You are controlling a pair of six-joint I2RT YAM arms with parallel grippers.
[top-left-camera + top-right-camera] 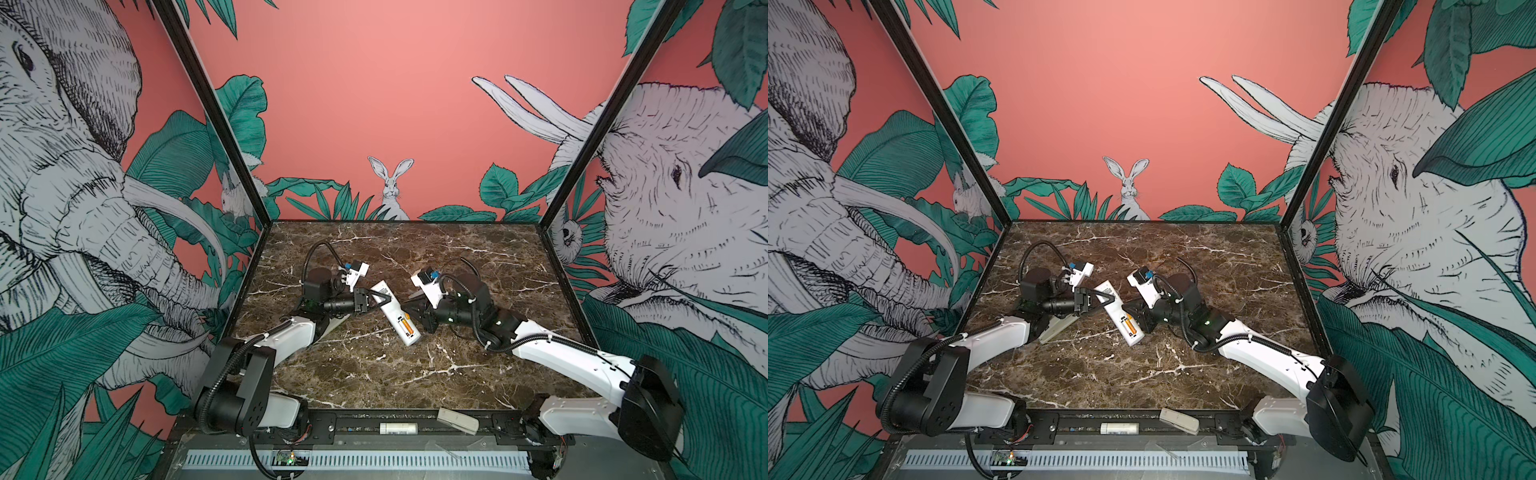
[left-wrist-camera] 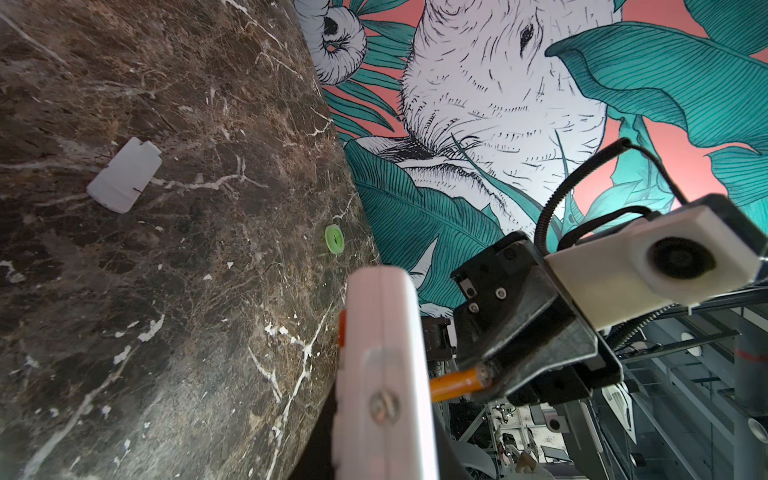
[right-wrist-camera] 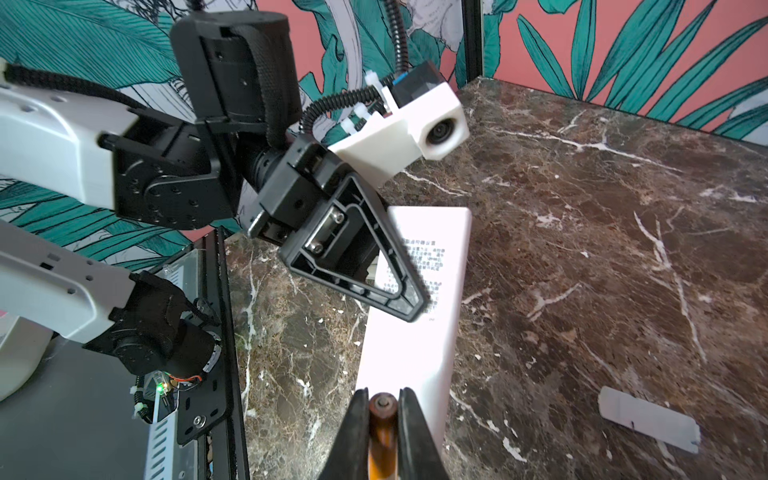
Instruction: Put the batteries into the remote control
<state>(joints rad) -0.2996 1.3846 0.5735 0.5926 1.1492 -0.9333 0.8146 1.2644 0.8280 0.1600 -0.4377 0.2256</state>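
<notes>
Two batteries were in sight. The seated battery lay in the open compartment at the near end of the remote control. The remote control lay slantwise, plain back up, about the middle of the marble table. The held battery was pinched between the fingers of my right gripper, which was closed tight on it, just beside that compartment end. My left gripper was clamped on the far half of the remote control, one triangular finger lying across its back.

Around the work, the white battery cover lay flat on the table, well apart from the remote control. A small green ring sat near the table's edge. A pale grey flat piece stuck out from under my left arm. On the front rail, off the marble, lay a white cylinder and a grey block, near each other. In both top views my right gripper's black body crowded the compartment end.

Small dark print ran in lines on the remote control's back. My left finger covered part of it, and the characters were too fine to read. The white cylinder bore a dark-printed label, also unreadable.
</notes>
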